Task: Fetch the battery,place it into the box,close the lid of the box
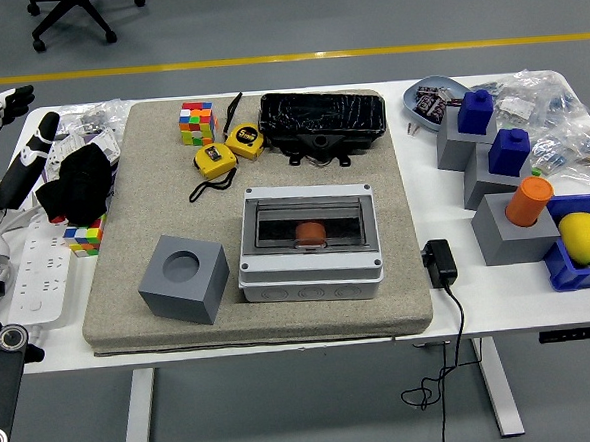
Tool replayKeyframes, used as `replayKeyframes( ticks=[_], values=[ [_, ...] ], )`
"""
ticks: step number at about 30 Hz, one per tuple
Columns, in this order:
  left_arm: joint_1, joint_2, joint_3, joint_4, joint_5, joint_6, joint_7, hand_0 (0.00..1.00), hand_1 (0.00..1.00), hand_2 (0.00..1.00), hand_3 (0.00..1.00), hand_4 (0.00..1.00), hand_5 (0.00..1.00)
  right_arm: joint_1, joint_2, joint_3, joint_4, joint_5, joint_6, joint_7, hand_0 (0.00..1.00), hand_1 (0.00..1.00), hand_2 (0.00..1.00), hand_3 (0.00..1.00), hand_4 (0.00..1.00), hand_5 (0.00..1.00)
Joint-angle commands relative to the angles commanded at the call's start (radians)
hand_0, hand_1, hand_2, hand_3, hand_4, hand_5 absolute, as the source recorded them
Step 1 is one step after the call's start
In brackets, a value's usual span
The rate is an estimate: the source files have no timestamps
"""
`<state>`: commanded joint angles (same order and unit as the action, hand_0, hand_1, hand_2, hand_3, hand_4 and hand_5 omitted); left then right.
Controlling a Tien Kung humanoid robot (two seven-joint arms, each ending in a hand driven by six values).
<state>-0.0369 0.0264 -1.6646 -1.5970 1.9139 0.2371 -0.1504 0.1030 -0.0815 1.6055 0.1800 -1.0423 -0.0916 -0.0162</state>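
Note:
A grey electrical box (pixel 310 242) sits in the middle of the beige mat (pixel 261 313), its smoked clear lid lying shut. An orange battery (pixel 310 231) shows through the lid, inside the box. My left hand (pixel 17 138) hangs at the far left edge of the table, well away from the box, fingers spread and holding nothing. Only the tip of the right gripper appears in the head view, at the bottom-right corner.
A grey cube with a round hole (pixel 183 279) stands left of the box. Two yellow tape measures (pixel 227 150), a Rubik's cube (pixel 196 122) and a black case (pixel 321 120) lie behind. Grey blocks with blue and orange pieces (pixel 503 183), a lemon (pixel 583 236) and a black charger (pixel 439 261) fill the right side.

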Motion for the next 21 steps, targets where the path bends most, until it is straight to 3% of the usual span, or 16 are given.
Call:
replayKeyframes(
  ticks=[21],
  values=[
    [-0.003, 0.001, 0.0, 0.003, 0.005, 0.0, -0.001, 0.76, 0.755, 0.769, 0.756, 0.998, 0.998, 0.003, 0.002, 0.002, 0.0, 0.0, 0.0, 0.0, 0.883, 0.826, 0.789, 0.805, 0.998, 0.998]
  ],
)
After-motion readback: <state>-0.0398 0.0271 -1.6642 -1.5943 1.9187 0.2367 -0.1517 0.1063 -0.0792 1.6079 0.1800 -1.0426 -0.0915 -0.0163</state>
